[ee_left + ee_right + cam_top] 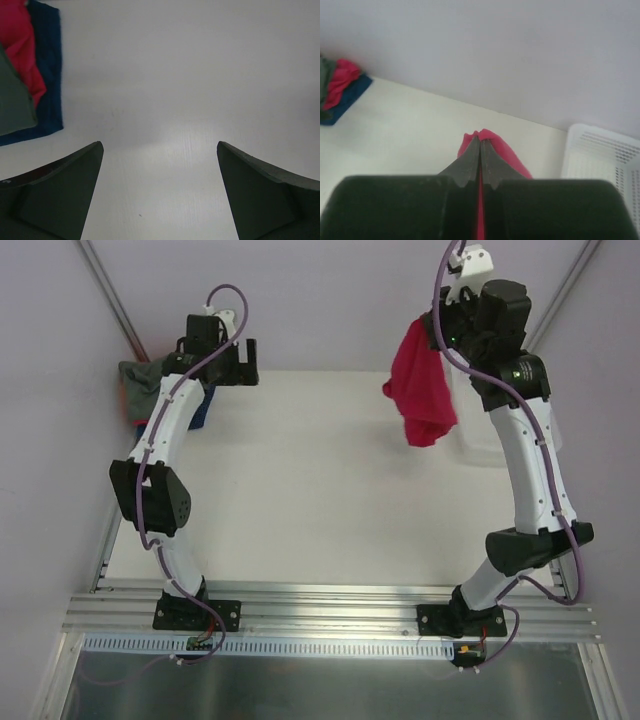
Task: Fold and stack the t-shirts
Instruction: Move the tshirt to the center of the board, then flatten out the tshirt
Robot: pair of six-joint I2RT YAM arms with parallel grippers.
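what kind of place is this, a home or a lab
Probably a robot lab bench: a left arm and a right arm mounted on a metal rail, a white table boxed in by plain walls, with a red shirt and a basket as props.

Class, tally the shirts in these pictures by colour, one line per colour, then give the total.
Red shirts: 2 (hanging red shirt, piled red shirt)
Grey-green shirt: 1
Dark blue shirt: 1
Total: 4
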